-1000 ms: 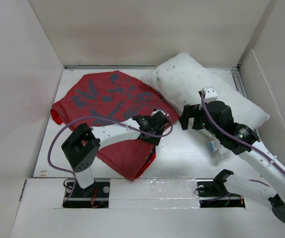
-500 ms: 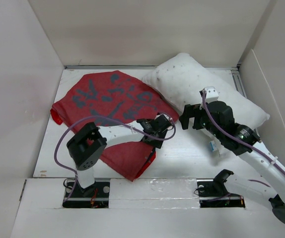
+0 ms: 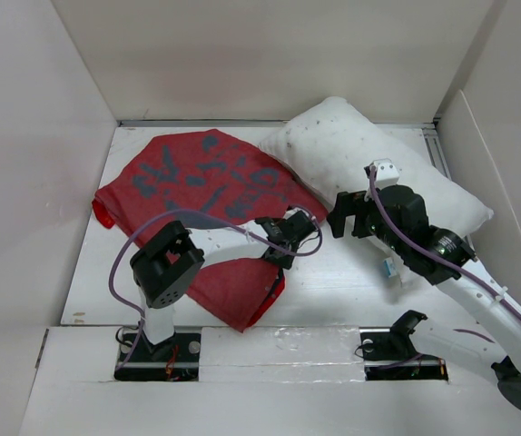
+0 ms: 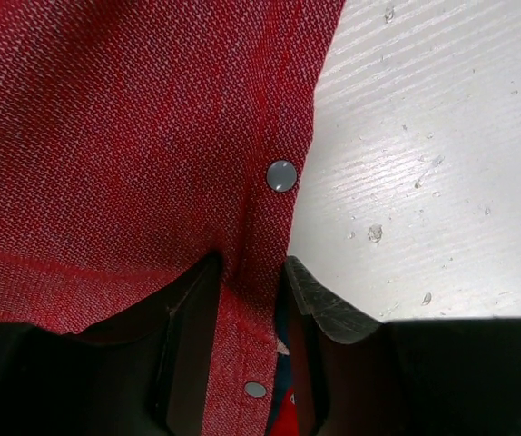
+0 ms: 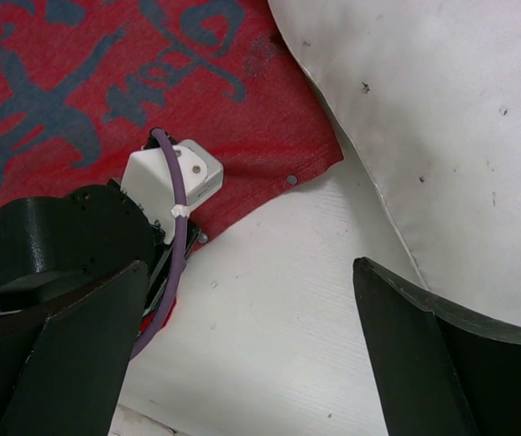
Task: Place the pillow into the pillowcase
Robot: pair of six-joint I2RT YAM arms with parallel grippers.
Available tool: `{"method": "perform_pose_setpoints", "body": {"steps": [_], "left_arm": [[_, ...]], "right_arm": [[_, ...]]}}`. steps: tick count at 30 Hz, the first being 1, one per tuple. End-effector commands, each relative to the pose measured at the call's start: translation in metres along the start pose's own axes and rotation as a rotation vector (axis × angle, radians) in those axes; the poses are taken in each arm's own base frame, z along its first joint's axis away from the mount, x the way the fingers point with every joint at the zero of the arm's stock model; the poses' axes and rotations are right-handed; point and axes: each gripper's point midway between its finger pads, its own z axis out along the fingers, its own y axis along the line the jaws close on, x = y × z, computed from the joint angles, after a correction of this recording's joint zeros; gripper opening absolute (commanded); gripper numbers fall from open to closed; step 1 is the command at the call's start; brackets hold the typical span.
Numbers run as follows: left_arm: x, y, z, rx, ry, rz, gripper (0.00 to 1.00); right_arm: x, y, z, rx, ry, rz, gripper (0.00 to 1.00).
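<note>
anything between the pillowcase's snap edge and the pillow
Only bare table between the pillowcase and the pillow, clearest in the right wrist view.

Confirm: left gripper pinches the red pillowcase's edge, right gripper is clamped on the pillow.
Wrong on the right gripper: it is open, holding nothing, as the right wrist view shows. The left gripper is still closing on the edge of the pillowcase, not pinching it yet.

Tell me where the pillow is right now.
In the top view the pillow lies at the far right of the table, its left end against the pillowcase, with the right pincer at its near edge.
</note>
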Motion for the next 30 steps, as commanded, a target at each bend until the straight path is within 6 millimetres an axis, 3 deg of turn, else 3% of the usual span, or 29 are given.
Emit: {"method": "perform_pose_setpoints", "body": {"steps": [1, 4, 12, 13, 17, 22, 30], "left_arm": [[-0.018, 0.003, -0.012, -0.020, -0.052, -0.010, 0.30], [-0.018, 0.003, -0.012, -0.020, -0.052, -0.010, 0.19], [-0.024, 0.002, -0.020, -0.010, -0.069, -0.016, 0.10], [-0.025, 0.002, -0.020, -0.010, -0.069, -0.016, 0.10], [-0.027, 0.002, -0.024, -0.005, -0.077, -0.009, 0.27], [-0.023, 0.001, -0.015, -0.013, -0.064, -0.005, 0.27], [-0.031, -0.002, -0.020, 0.001, -0.088, -0.012, 0.23]], "right_arm": [[-0.012, 0.009, -0.001, -0.037, -0.044, 0.007, 0.99], [-0.012, 0.009, -0.001, -0.037, -0.044, 0.007, 0.99], [-0.010, 0.011, 0.001, -0.043, -0.033, 0.005, 0.99], [-0.010, 0.011, 0.001, -0.043, -0.033, 0.005, 0.99], [-0.007, 0.012, 0.003, -0.048, -0.021, 0.002, 0.99], [-0.007, 0.012, 0.003, -0.048, -0.021, 0.002, 0.99], [-0.009, 0.013, 0.004, -0.051, -0.030, -0.005, 0.99]]}}
